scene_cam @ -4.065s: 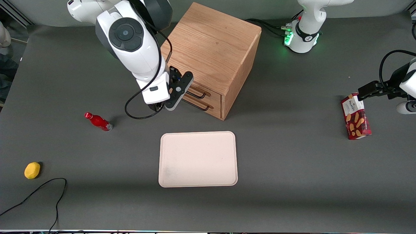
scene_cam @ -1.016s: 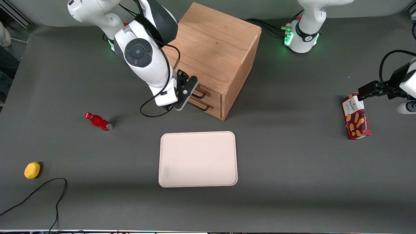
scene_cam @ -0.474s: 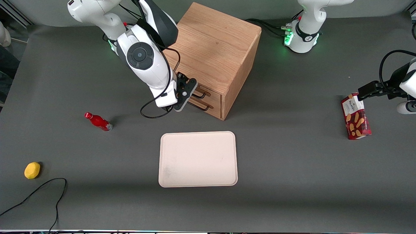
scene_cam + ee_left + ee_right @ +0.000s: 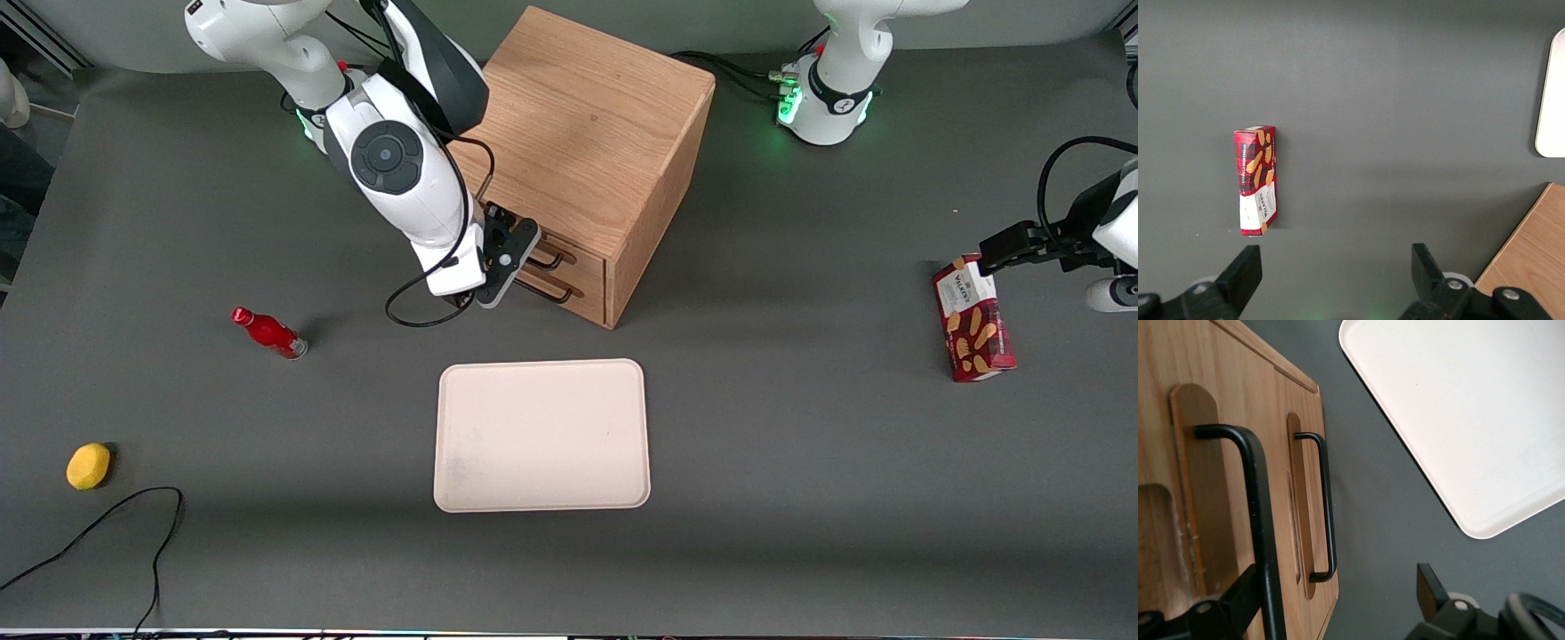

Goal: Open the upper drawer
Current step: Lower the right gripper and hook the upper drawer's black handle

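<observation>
Seen from the front, the oak cabinet (image 4: 587, 133) stands on the dark grey desk (image 4: 800, 498). Its two drawer fronts face the working arm's end and slant toward the camera. The upper drawer (image 4: 584, 259) is shut, its front flush with the lower drawer (image 4: 589, 298) beneath it. The right arm reaches down in front of the cabinet, with its jaws at the upper drawer's black wire handle (image 4: 549, 259). This view does not show how the jaws stand. A cream tray (image 4: 542, 436) lies nearer the camera than the cabinet. A small red bottle (image 4: 268, 332) lies on its side toward the working arm's end, and a yellow lemon (image 4: 88, 466) sits nearer the camera than the bottle. A black cable (image 4: 116, 516) curls beside the lemon. A red box of Walkers biscuits (image 4: 972, 318) lies toward the parked arm's end.

The left wrist view looks down on the biscuit box (image 4: 1257, 181) lying flat on the desk (image 4: 1405, 100). An edge of the tray (image 4: 1553, 100) and a corner of the cabinet (image 4: 1531, 260) also show.

In the right wrist view the jaws are released, with the two fingers (image 4: 1238, 600) spread wide apart. The bar of the upper drawer's handle (image 4: 1258, 520) runs between them, just beside one finger. The upper drawer (image 4: 1155, 420) fills the near wood, and the lower drawer's handle (image 4: 1328, 507) lies closer to the desk (image 4: 1391, 540). A rounded corner of the tray (image 4: 1458, 407) lies near the cabinet.
</observation>
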Tool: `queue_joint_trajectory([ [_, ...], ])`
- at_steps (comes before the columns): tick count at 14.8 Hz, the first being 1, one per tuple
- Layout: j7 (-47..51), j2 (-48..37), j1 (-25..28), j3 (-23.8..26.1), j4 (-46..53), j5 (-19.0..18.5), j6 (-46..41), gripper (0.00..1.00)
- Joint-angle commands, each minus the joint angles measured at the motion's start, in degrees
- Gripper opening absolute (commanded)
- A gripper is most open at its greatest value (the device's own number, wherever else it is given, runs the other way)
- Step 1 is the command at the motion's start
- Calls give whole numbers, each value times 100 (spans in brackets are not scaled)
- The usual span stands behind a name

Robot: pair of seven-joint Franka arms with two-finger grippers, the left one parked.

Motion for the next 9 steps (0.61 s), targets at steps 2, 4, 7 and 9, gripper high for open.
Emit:
queue_joint_trajectory([
  [2, -95, -147, 77, -57, -256, -202, 214, 100],
  [4, -95, -138, 68, -57, -299, -211, 267, 100],
  [7, -95, -129, 68, -57, -405, -211, 416, 100],
  [9, -95, -120, 68, -57, -431, -219, 434, 100],
])
